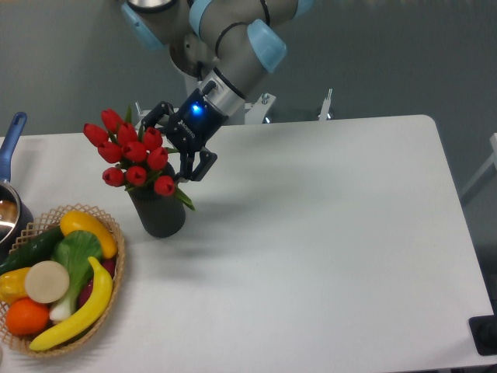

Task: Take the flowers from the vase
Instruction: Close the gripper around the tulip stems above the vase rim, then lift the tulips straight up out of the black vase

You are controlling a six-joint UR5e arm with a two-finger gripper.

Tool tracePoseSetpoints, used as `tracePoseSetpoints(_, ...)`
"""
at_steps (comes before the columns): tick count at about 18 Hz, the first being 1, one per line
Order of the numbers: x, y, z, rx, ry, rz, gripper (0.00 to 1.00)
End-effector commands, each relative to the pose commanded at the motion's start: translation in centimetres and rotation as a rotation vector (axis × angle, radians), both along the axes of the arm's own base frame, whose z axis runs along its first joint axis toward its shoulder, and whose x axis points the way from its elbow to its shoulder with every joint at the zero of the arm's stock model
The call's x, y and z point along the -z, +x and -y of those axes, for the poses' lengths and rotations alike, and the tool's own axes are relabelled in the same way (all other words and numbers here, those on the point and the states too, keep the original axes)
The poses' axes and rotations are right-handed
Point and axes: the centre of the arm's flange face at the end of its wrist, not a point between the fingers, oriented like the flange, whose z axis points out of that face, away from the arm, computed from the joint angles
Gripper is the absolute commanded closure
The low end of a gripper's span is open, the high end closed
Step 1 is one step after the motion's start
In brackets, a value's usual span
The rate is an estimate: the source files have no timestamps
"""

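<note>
Flowers [130, 152] sit in the vase [159, 214] at the left of the table [326, 233], stems down in its mouth, heads leaning left. The gripper [180, 148] comes in tilted from the right, level with the blooms, apparently to take the bunch by its side rather than from above. Its fingers look spread around the rightmost blooms (one finger is hidden behind them), so whether anything is pinched I cannot tell. A wicker basket [116, 268] of fruit lies just left of the vase.
</note>
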Motion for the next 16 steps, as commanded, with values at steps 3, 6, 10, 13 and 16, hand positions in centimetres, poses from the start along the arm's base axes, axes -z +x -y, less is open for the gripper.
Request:
tracePoseSetpoints(3, 0.1, 0.3, -0.3, 0.008, 0.017, 0.022, 0.0)
tracePoseSetpoints(6, 0.6, 1.2, -0.3, 0.024, 0.013, 0.028, 0.0)
tracePoseSetpoints(10, 0.9, 1.2, -0.2, 0.026, 0.012, 0.025, 0.42)
tracePoseSetpoints(13, 0.7, 1.4, 0.1, 0.022, 0.014, 0.02, 0.85)
tracePoseSetpoints(16, -0.1, 1.7, 0.5, 0.017, 0.023, 0.001, 0.98)
